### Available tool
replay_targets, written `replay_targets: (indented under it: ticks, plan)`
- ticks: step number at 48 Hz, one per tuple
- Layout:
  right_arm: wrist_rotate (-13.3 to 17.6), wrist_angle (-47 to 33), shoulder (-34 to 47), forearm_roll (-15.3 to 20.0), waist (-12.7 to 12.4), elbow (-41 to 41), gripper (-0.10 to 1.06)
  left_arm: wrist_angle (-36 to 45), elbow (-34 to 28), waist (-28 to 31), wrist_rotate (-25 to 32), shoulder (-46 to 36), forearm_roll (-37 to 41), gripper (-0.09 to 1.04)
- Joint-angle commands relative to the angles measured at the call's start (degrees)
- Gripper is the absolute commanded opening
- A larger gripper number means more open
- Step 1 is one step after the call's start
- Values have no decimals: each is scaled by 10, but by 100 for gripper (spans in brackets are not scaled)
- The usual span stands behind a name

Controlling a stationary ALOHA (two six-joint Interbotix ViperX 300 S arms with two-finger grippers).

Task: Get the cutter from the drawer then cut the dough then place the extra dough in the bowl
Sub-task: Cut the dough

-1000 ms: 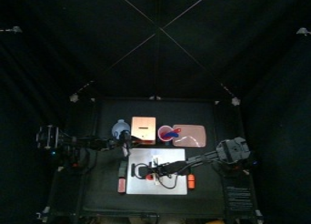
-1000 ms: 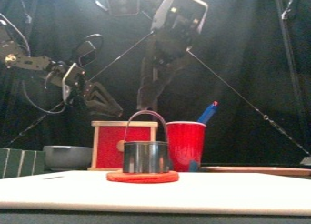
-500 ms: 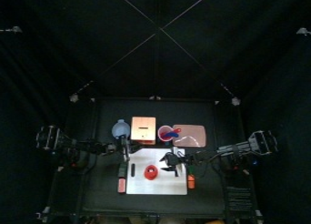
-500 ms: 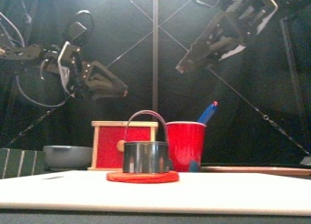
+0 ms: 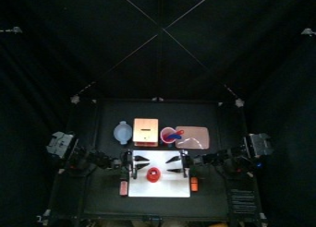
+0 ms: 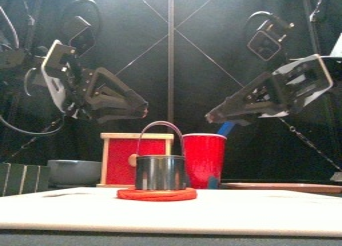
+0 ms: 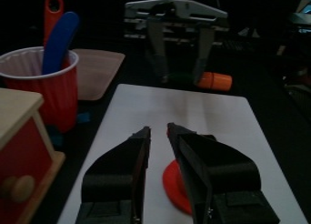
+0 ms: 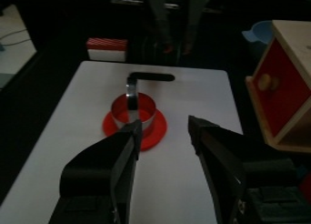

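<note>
**A:** First entry, far left?
**B:** Left gripper (image 7: pixel 157 130), raised over the left side of the white cutting board (image 5: pixel 158 160). The jaws are a narrow gap apart and hold nothing.

**A:** Containers, in order?
**B:** Blue-grey bowl (image 6: pixel 74 171), on the tabletop (image 5: pixel 216 115) behind the board's left corner. Its contents cannot be made out. Just beside it, to the right, is a pale wooden box (image 6: pixel 138 155) with its red drawer front facing forward.

**A:** And the task's piece?
**B:** Round metal cutter (image 6: pixel 160 172), standing upright on the flat red dough (image 6: pixel 156 195) near the middle of the board, its wire handle arched up. Neither gripper touches it.

**A:** Further right?
**B:** Red cup (image 6: pixel 205 160), at the left end of the pink tray (image 5: pixel 200 138). It holds a blue toy knife (image 6: pixel 227 123) and a red toy knife (image 7: pixel 53 9), both handle up. A small orange piece (image 7: pixel 215 80) lies just off the board's right edge.

**A:** Last entry?
**B:** Right gripper (image 8: pixel 163 125), raised over the board's right side and pointing toward the cutter. The jaws are wide apart and empty.
</note>
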Motion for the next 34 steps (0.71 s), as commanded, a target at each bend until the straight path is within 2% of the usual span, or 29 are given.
replay_targets:
  ticks: [1, 7, 13, 22, 34]
  plan:
    - [3, -39, 7, 4, 9, -14, 82, -9, -25, -42, -3, 13, -40, 83]
    - [4, -45, 18, 9, 18, -25, 82, -12, -48, -76, 7, 39, -92, 91]
    - [3, -45, 35, 7, 16, -41, 82, -12, -52, -76, 20, 51, -121, 95]
    - [4, -45, 72, 3, 18, -73, 82, -7, -54, -55, 25, 54, -118, 95]
    - [4, -40, 98, 5, 25, -98, 82, 34, -82, -20, 27, 77, -64, 94]
